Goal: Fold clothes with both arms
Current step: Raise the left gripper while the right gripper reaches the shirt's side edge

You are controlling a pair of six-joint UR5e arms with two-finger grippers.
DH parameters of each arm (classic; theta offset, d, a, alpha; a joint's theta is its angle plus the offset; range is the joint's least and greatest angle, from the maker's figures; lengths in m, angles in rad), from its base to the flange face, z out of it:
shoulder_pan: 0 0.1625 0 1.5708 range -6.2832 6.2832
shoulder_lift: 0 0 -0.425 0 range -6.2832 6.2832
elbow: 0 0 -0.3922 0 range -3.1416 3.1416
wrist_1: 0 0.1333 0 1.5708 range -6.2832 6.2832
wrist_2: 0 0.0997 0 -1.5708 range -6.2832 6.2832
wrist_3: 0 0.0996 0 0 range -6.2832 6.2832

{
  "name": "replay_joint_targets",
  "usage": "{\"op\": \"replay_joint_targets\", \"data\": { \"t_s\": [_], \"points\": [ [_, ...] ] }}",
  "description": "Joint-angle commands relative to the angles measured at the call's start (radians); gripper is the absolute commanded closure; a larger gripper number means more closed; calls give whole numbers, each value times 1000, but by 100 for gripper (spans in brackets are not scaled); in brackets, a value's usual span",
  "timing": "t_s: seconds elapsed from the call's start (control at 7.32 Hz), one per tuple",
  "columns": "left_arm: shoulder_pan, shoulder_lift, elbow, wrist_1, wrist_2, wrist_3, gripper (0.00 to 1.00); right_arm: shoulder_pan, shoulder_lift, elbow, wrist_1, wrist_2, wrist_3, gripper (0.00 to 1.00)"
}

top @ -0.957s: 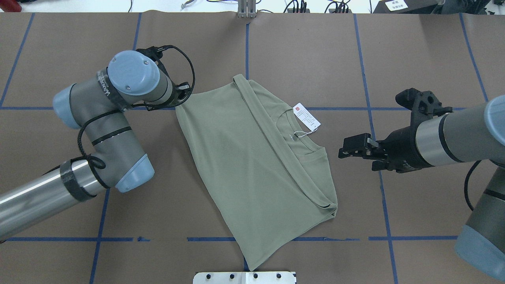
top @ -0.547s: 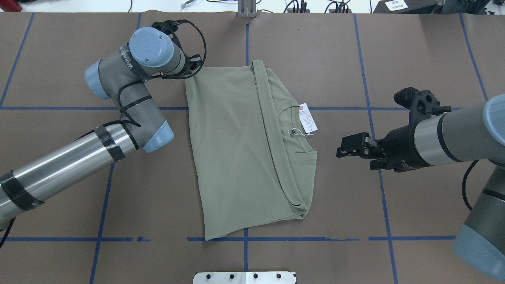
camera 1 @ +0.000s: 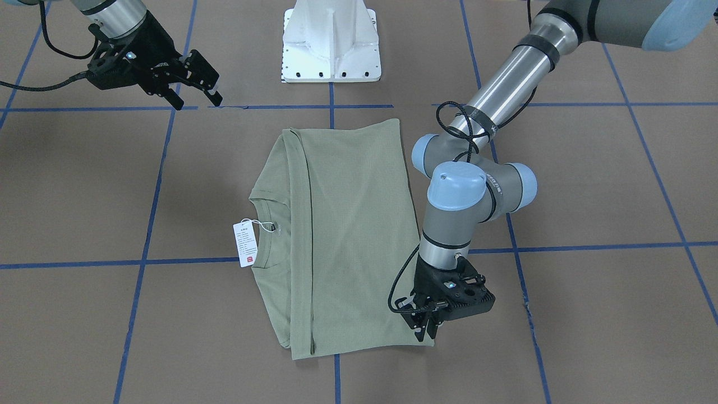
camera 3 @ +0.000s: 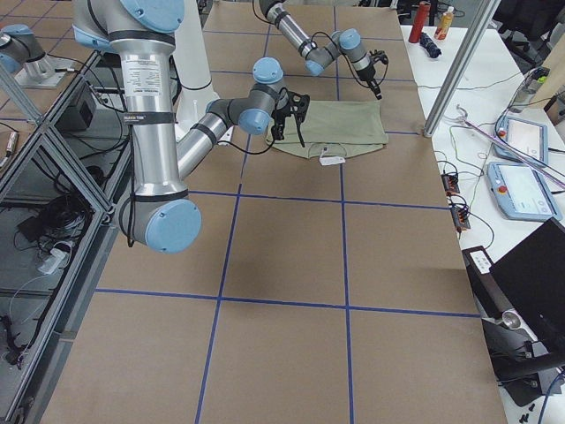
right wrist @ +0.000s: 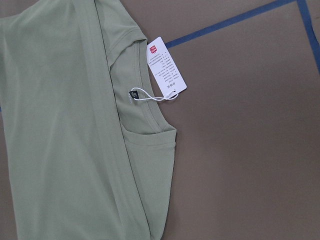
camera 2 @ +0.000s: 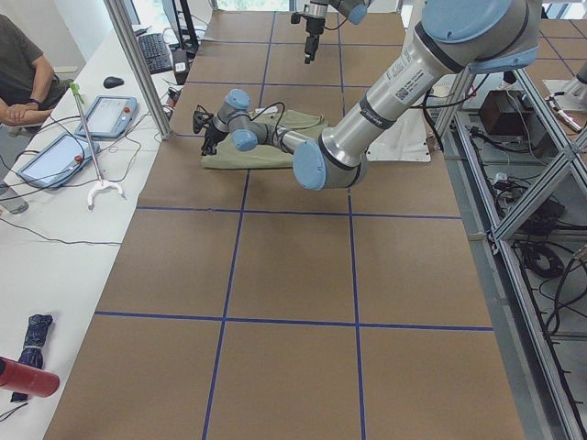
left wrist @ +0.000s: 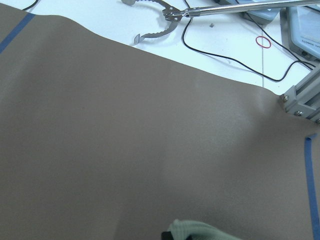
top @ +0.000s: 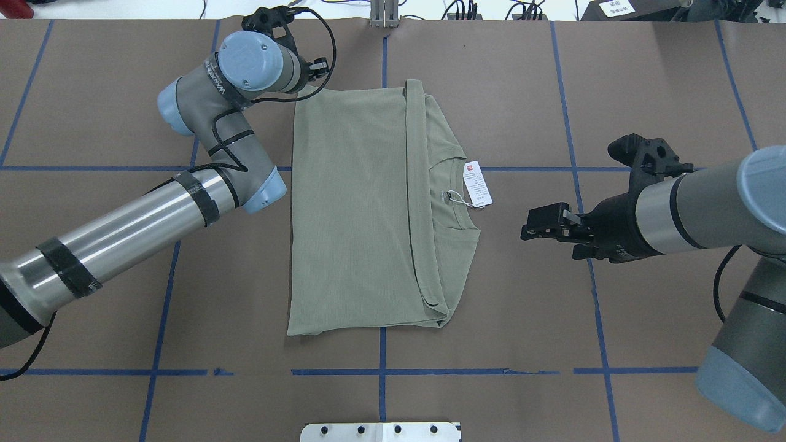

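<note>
The pale sage-green shirt (top: 350, 209) lies flat and folded lengthwise, its edges square with the tape grid; it also shows in the front view (camera 1: 348, 235). Its round neck and white hang tag (top: 478, 184) point toward my right arm. My left gripper (camera 1: 427, 332) is just opening at the shirt's far corner, low at the table; in the overhead view my wrist hides the fingers. A bit of green fabric (left wrist: 192, 232) shows at the bottom of the left wrist view. My right gripper (top: 529, 227) is open and empty, apart from the shirt, beside the collar. The right wrist view shows the collar and tag (right wrist: 166, 71).
The brown table (top: 645, 92) carries blue tape lines. The white pedestal base (camera 1: 331, 39) stands at the robot's side. A metal post (top: 385, 15) stands at the far edge. Beyond it lies a bench with cables, tablets and a grabber tool (left wrist: 155, 25).
My left gripper moved away from the robot and to the right, dragging the shirt's corner. The shirt turned from slanted to square with the grid. The right gripper barely moved.
</note>
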Motion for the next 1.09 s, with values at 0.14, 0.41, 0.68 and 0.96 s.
{"op": "replay_joint_targets", "data": {
  "t_s": [0.14, 0.41, 0.68, 0.96],
  "points": [
    [-37, 58, -117, 23, -101, 107, 0, -112, 122, -88, -101, -155, -36, 0],
    [-51, 243, -403, 132, -168, 146, 0, -186, 330, -182, -363, -244, -198, 0],
    [-42, 369, -744, 346, -171, 177, 0, -235, 446, -348, -372, -268, -281, 0],
    [-32, 379, -822, 424, -208, 170, 0, -278, 454, -400, -374, -279, -439, 0]
  ]
}}
